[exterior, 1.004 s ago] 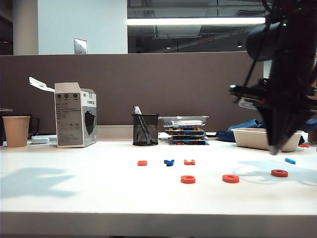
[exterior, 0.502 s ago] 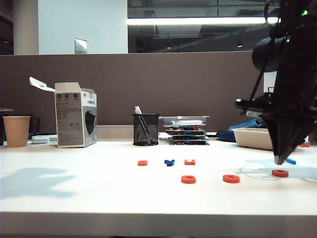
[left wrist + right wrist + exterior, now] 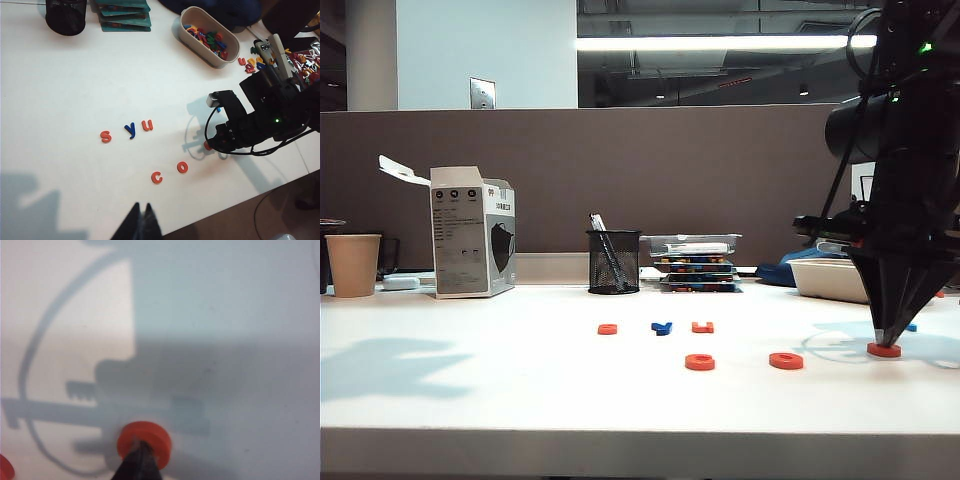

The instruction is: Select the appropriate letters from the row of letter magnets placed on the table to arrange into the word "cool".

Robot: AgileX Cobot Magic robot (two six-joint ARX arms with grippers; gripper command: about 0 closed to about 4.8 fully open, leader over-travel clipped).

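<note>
Three orange-red letters lie in a front row on the white table (image 3: 500,390): a C (image 3: 157,177), an O (image 3: 182,167) and a ring (image 3: 884,350) at the right. My right gripper (image 3: 885,338) points straight down, shut, with its tips resting on the middle of that ring (image 3: 145,440). The light-blue bar (image 3: 911,327) peeks out just behind the gripper. Behind the front row lie an orange S (image 3: 608,328), a dark blue Y (image 3: 662,327) and an orange U (image 3: 702,327). My left gripper (image 3: 141,207) hangs shut and empty above the table's front edge, well short of the C.
At the back stand a paper cup (image 3: 352,264), a mask box (image 3: 470,244), a mesh pen holder (image 3: 614,261), a stack of flat cases (image 3: 695,262) and a white tub (image 3: 830,278) of loose letters. More letters lie beside the tub (image 3: 250,62).
The right gripper has come down and slightly right, from above the table onto the right-hand orange ring. The letters and the left arm have not moved.
</note>
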